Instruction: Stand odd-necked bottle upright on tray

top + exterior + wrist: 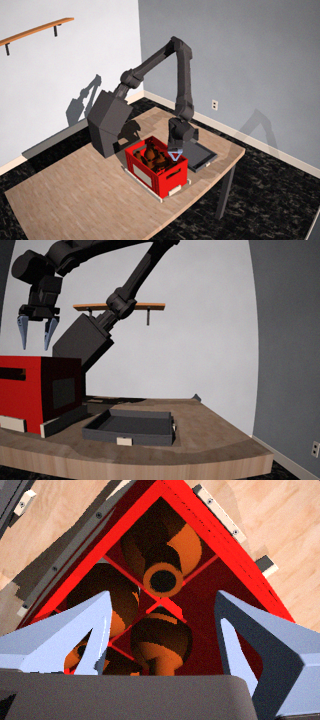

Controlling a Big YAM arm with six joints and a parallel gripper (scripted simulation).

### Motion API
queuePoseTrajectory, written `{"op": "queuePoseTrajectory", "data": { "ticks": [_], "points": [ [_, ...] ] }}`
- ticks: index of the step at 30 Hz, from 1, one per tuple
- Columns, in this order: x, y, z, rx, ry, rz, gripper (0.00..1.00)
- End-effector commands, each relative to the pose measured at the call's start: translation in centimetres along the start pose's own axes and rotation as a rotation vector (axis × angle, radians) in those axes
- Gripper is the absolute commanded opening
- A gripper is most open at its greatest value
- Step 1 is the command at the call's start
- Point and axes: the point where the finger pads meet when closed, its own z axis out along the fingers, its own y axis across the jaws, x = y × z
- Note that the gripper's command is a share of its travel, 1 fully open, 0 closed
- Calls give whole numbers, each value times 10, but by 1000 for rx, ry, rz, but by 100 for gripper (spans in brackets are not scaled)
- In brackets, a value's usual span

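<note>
A red crate [157, 167] stands on the wooden table and holds several brown bottles [154, 157] in its cells. In the wrist view I look straight down into the crate [167, 567]; one bottle's open mouth [162, 580] is near the middle, another bottle [160, 640] lies just below it. My gripper [35, 334] hangs open and empty a little above the crate's rim, over its corner nearest the tray; it also shows in the top view [174, 155] and in the wrist view [163, 634]. The dark grey tray [131, 426] lies empty beside the crate.
The arm's dark base block [108, 121] stands behind the crate. Pale stop strips [144, 186] lie along the crate's foot and small blocks [124, 440] at the tray's edges. The table edge runs close past the tray.
</note>
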Motion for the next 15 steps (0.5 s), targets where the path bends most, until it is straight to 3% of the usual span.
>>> {"op": "queuePoseTrajectory", "data": {
  "ticks": [1,15],
  "points": [
    [3,1,18,-15,9,6,61],
    [0,-1,18,-11,6,-3,61]
  ]
}}
